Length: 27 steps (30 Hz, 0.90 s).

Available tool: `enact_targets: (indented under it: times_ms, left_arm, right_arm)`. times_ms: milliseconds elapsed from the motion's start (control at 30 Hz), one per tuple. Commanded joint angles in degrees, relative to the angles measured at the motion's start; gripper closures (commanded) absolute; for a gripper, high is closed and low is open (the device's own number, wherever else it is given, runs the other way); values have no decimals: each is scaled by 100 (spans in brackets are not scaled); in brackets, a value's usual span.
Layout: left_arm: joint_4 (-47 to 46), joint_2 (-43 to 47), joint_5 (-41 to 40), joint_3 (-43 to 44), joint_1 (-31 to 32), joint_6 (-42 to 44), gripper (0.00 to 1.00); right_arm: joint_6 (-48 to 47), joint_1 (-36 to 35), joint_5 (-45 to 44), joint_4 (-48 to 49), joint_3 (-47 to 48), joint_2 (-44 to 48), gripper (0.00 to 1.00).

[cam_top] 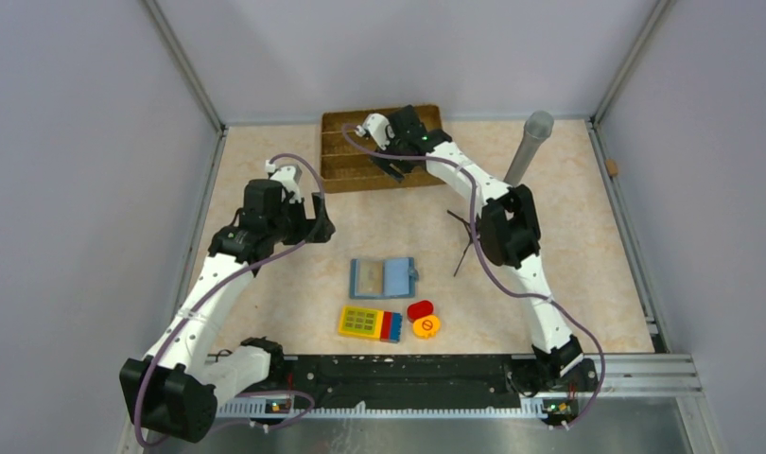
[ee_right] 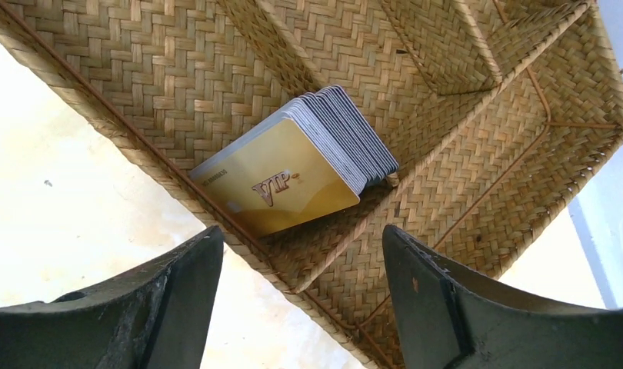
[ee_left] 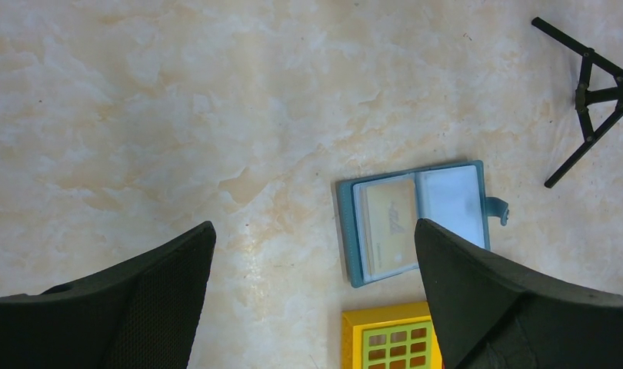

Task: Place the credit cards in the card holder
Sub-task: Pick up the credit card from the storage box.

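Marbled tabletop [ee_left: 178, 115]. Wicker tray [ee_right: 478, 169] edges cut off. Credit cards [ee_right: 285, 181] stacked, only gold VIP face legible. Card holder [ee_left: 385, 223] corner hidden by finger. Left gripper [ee_left: 314, 227], right gripper [ee_right: 302, 231]: jaws wide, empty.

Left gripper [ee_left: 314, 225] spread wide over table [ee_left: 178, 115], open teal card holder [ee_left: 451, 201] showing tan card [ee_left: 391, 223], yellow keypad block [ee_left: 389, 342] below, black tripod [ee_left: 593, 92] upper right

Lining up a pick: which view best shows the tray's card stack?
Right wrist: the card stack leans in the wicker tray, gold VIP card facing. Top external hides it behind the right gripper; left wrist misses it.
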<state>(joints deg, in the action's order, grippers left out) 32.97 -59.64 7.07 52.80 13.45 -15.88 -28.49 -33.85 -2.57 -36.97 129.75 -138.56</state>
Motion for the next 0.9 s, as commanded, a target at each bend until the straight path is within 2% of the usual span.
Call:
enact_targets:
  times_ms: [0, 333, 500, 867]
  left_arm:
    - [-282, -30, 127, -45, -61, 24, 1]
    - [-300, -104, 256, -58, -139, -20, 1]
    - [-293, -152, 316, -49, -163, -38, 1]
    - [-316, -201, 486, -59, -202, -73, 1]
  right_arm:
    - [-228, 103, -67, 386, 346, -216, 26]
    - [-146, 133, 232, 480, 478, -59, 34]
    - [-133, 133, 424, 652, 497, 73, 34]
    - [-314, 251, 385, 648, 856, -473, 31]
